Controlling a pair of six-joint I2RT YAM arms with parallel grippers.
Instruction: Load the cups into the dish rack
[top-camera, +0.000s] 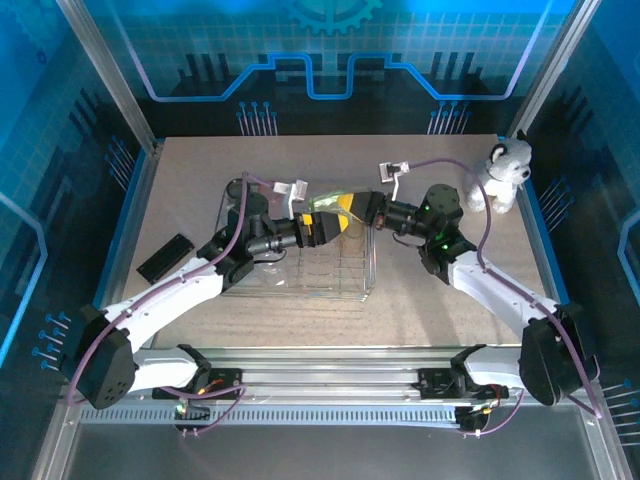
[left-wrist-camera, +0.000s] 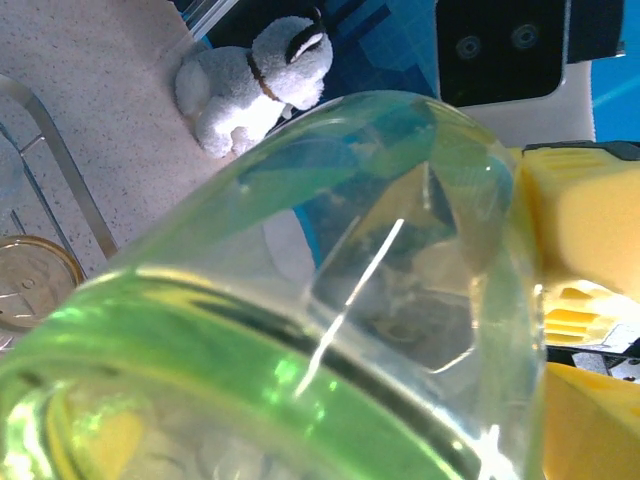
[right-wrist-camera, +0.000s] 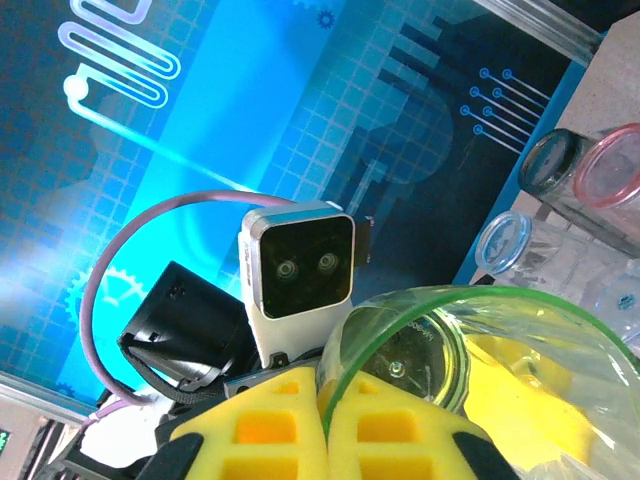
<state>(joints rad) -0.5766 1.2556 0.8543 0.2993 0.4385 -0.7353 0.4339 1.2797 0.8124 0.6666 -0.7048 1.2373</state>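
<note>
While pinched in right gripper (right-wrist-camera: 326, 425), yellow-green cup (right-wrist-camera: 480, 340), above dish rack (top-camera: 300, 285)

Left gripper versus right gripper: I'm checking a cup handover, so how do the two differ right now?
The right gripper is shut, pinching the rim of the yellow-green cup; the left gripper stands open at the cup. The right gripper reaches in from the right side, the left gripper from the left. Both have yellow pads and meet at the cup above the dish rack.
</note>
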